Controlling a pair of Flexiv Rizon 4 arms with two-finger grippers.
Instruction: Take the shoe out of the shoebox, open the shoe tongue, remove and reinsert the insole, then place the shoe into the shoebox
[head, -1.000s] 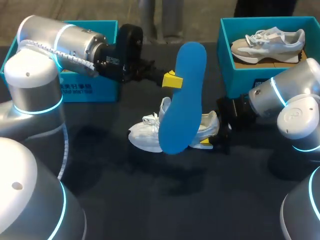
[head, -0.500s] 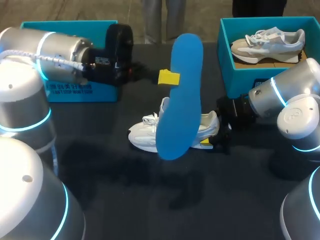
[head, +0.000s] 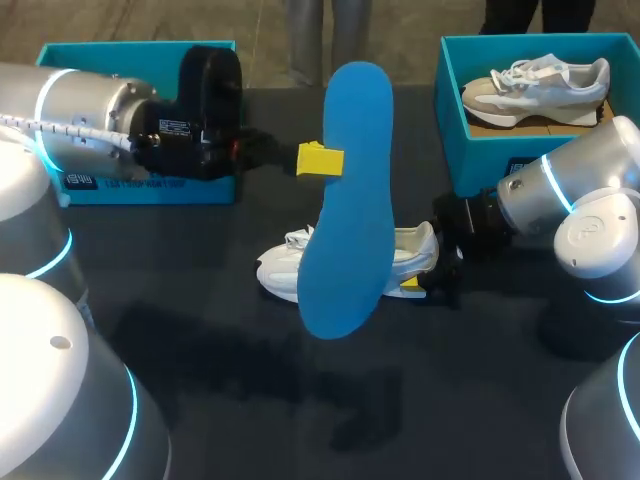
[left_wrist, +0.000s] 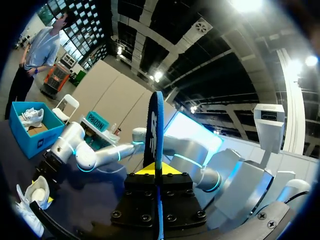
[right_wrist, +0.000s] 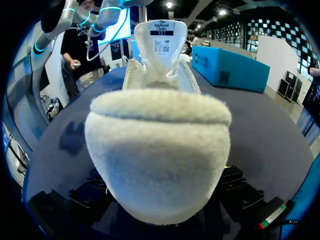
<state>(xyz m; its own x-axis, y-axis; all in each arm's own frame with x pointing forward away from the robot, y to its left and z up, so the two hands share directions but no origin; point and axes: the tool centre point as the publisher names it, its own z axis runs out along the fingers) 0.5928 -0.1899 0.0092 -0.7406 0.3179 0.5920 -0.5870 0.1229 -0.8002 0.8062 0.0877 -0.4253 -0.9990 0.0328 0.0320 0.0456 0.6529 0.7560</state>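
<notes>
A blue insole (head: 350, 230) hangs upright above the table, pinched at its edge by my left gripper (head: 320, 160), which is shut on it. In the left wrist view the insole (left_wrist: 154, 125) stands edge-on between the yellow tips of that gripper (left_wrist: 156, 171). Behind the insole a white shoe (head: 283, 270) lies on the dark table, toe to the left. My right gripper (head: 425, 268) clasps the shoe's heel from the right. In the right wrist view the fleecy heel (right_wrist: 157, 145) fills the space between its fingers, and the tongue stands up ahead.
A teal shoebox (head: 470, 150) at the back right holds a grey and white sneaker (head: 535, 85). Another teal shoebox (head: 150, 185) sits at the back left, partly hidden by my left arm. Bare dark table lies in front of the shoe.
My left arm has drawn back to the left, carrying the blue insole leftward and a little higher. The shoe and my right gripper have stayed put.
</notes>
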